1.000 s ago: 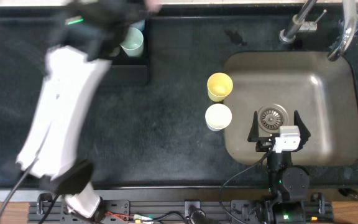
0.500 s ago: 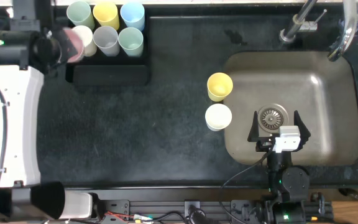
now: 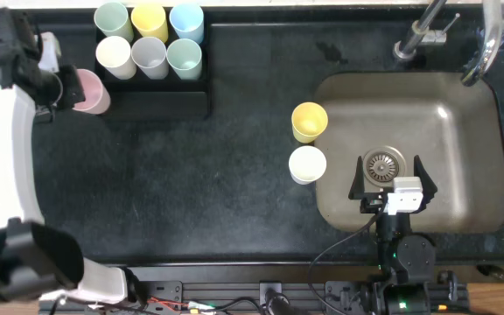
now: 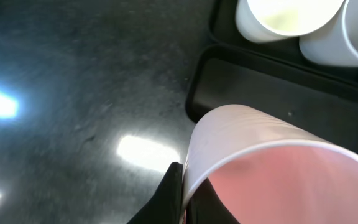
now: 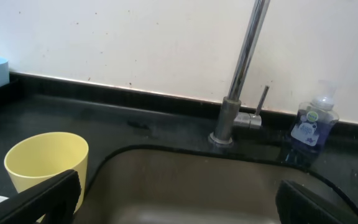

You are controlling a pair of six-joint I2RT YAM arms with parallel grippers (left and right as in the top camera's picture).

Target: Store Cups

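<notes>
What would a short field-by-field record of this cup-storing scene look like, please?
Black tray: six cups upright in two rows; front strip bare
Left gripper: shut on pink cup, near the tray's left end
Counter: yellow cup and white cup, upright beside the sink
Right gripper: open, above the sink

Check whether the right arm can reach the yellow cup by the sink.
Probably yes. The right gripper is open over the sink, and the yellow cup stands upright just past the rim with nothing between; the white cup stands close beside it.
</notes>
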